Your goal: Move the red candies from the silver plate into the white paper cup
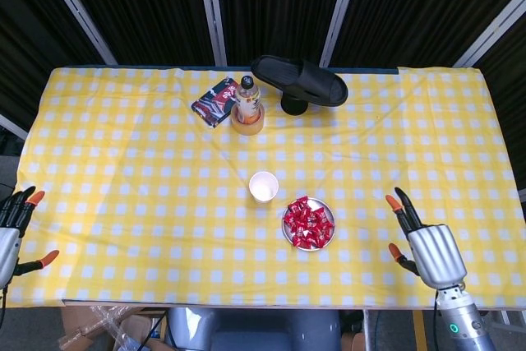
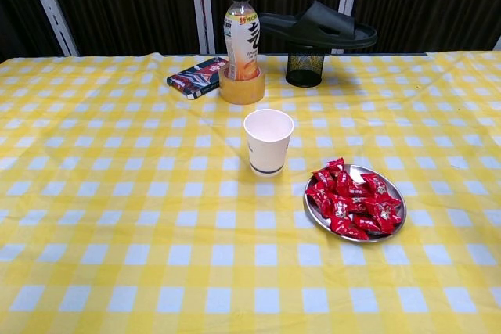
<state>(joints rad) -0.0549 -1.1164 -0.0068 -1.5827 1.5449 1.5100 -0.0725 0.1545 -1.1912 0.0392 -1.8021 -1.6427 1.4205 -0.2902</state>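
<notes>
- Centrally, on the counter under a yellow-and-white checked cloth, stands the white paper cup, upright with its mouth open.
- Just beside the cup, toward the robot's right and slightly nearer the robot, lies the silver plate; cup and plate do not touch.
- The red candies, in shiny red wrappers, are heaped on the plate; none lie on the cloth.
- Left hand: seen only in the head view, at the near left edge of the counter, fingers spread apart and holding nothing, well apart from the cup and plate.
- Right hand: seen only in the head view, at the near right edge, fingers extended and parted, holding nothing, to the right of the plate and not touching it.
- Farther back, a bottle stands upright inside a roll of tape.
- A dark packet with red print lies flat just left of the roll.
- A black slipper rests across the top of a black mesh cup, right of the bottle.
</notes>
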